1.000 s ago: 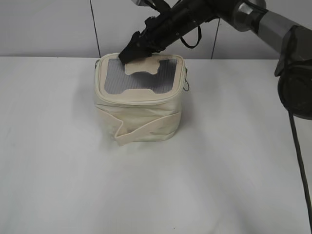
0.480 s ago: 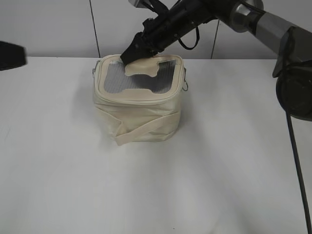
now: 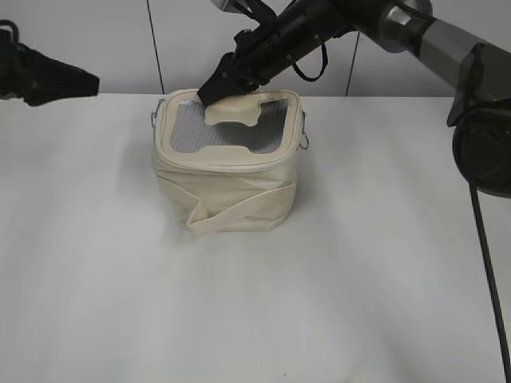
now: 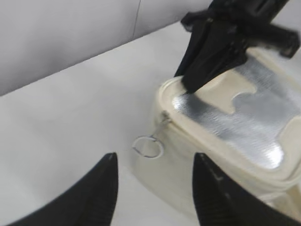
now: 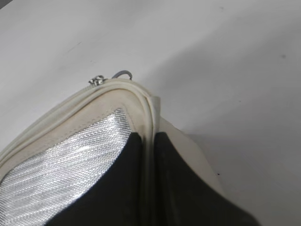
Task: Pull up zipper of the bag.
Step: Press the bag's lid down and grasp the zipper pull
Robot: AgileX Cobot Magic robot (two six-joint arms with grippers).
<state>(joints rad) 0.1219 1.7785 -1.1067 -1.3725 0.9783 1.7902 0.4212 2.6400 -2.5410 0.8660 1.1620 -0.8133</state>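
Observation:
The cream boxy bag (image 3: 231, 179) stands on the white table, its grey top panel with the cream H-shaped patch facing up. My right gripper (image 3: 209, 92) is shut on the bag's far top rim (image 5: 149, 132). The zipper's silver slider and ring pull (image 4: 148, 146) hang at the bag's left corner; the slider also shows in the right wrist view (image 5: 97, 80) and the exterior view (image 3: 152, 118). My left gripper (image 3: 84, 82) is open and empty, off to the left of the bag; the ring pull lies just ahead of its fingers (image 4: 155, 162).
A cream strap (image 3: 239, 214) wraps the bag's front side. A second metal ring (image 3: 304, 140) hangs at the bag's right side. White table surface (image 3: 255, 319) lies around the bag, with a grey panelled wall behind.
My left arm has come into view from the left edge and moved right towards the bag. My right gripper has closed on the far rim.

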